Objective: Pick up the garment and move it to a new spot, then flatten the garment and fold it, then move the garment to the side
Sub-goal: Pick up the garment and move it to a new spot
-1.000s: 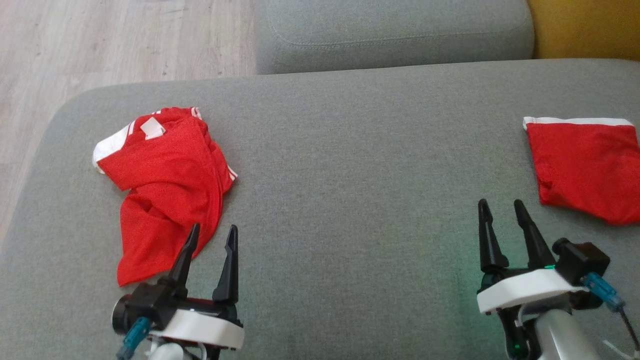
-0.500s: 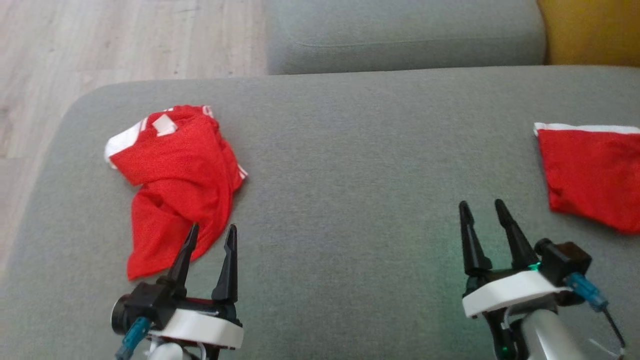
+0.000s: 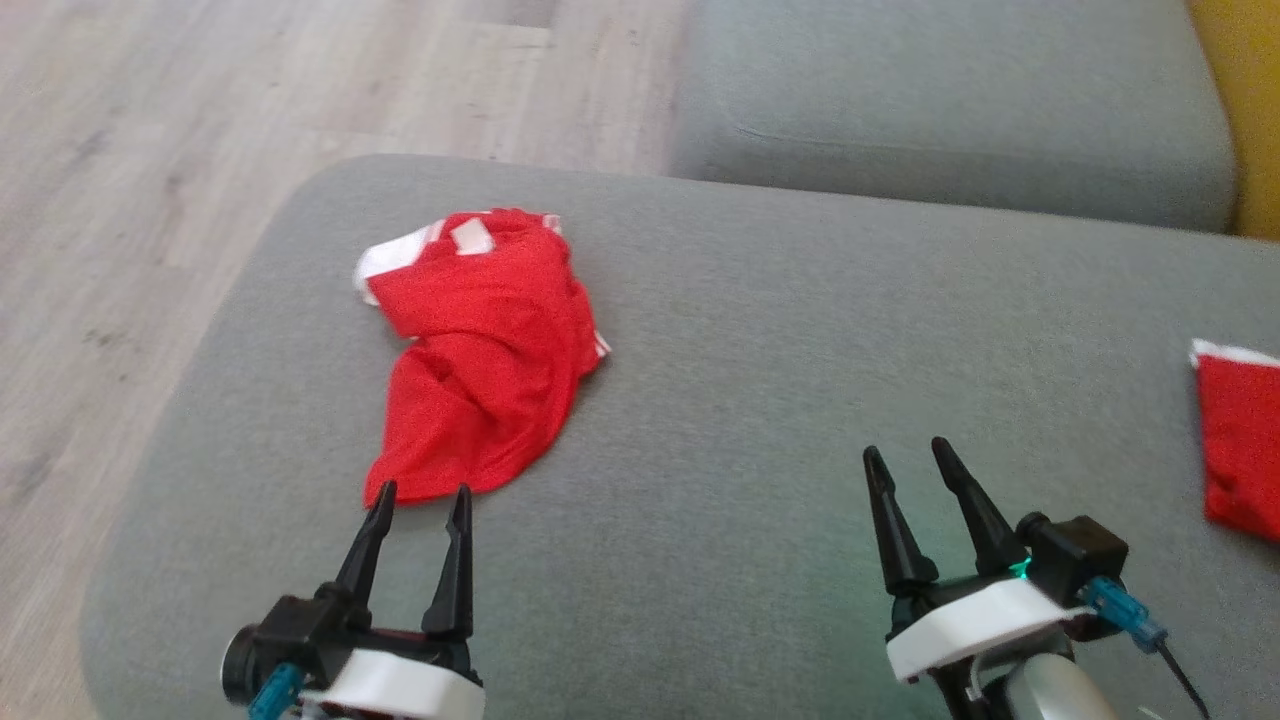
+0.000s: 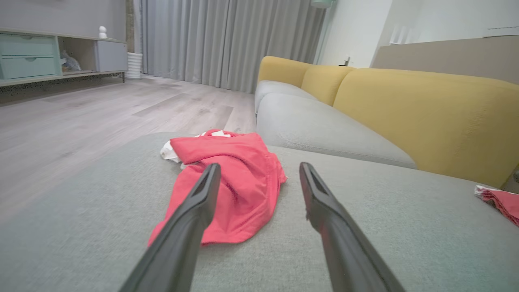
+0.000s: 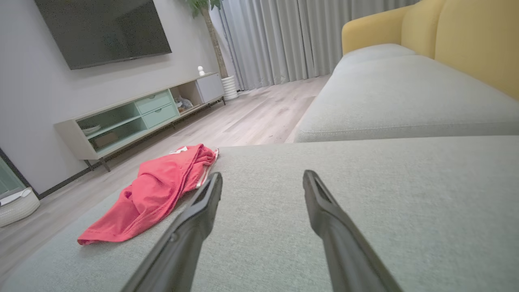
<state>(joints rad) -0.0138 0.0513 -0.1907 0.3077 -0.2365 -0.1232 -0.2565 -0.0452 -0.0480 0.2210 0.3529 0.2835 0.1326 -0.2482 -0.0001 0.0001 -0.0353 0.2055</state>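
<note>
Holds the left gripper point(image 3: 423, 490) spread wide and empty above the grey seat cushion point(image 3: 750, 400), touching nothing. Holds the right gripper point(image 3: 906, 448) parted and empty too, toward the cushion's right side. Has swung the head camera leftward since a second ago, crowding the second red piece point(image 3: 1240, 440) against the view's right border. Finds the crumpled red garment point(image 3: 480, 370) by the cushion's left edge, hem just ahead of the left fingertips, well apart from the right gripper.

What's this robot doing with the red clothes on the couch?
It has not picked anything up yet. A crumpled red garment lies on the grey couch seat just ahead of the left gripper, which is open. The right gripper is open too, over bare seat. A second red garment lies far right.
</note>
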